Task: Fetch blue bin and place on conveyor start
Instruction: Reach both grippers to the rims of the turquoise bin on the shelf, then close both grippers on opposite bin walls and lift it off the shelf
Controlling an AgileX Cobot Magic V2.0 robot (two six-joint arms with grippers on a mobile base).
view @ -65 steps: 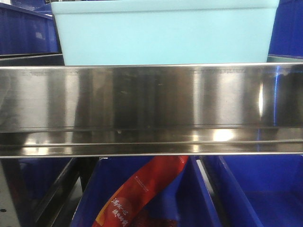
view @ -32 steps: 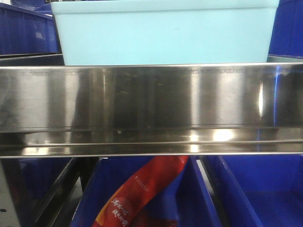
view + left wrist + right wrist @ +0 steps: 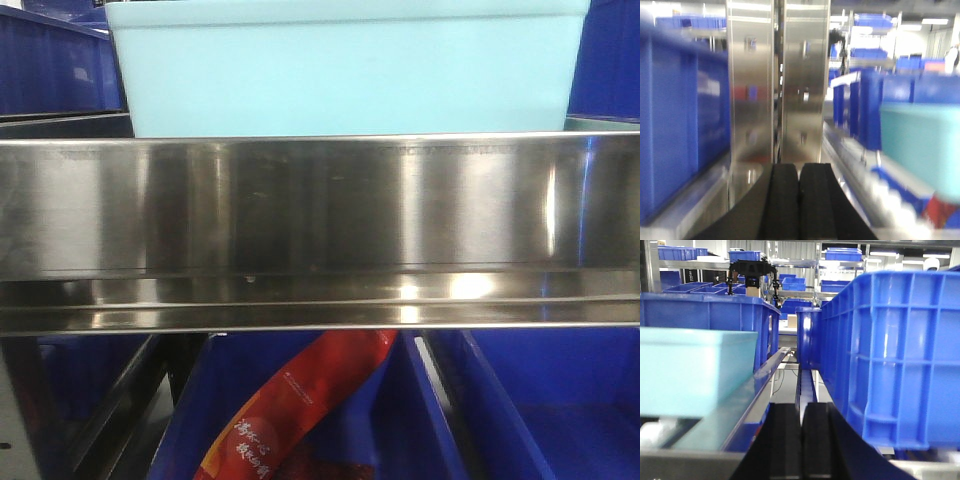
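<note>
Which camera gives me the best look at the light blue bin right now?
The front-facing view: the light blue bin fills the top, its front wall sharp above the steel shelf rail. The left wrist view shows the bin blurred at the right; the right wrist view catches one corner.

Left gripper point(image 3: 800, 172), right gripper point(image 3: 802, 412): fingers point(image 3: 782, 200) pressed together.

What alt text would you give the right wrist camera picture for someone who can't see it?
The right gripper, black jaws closed on nothing, points along a steel shelf. The light aqua blue bin sits at left and a dark blue ribbed bin stands close at right. More blue bins are on racks behind.
</note>
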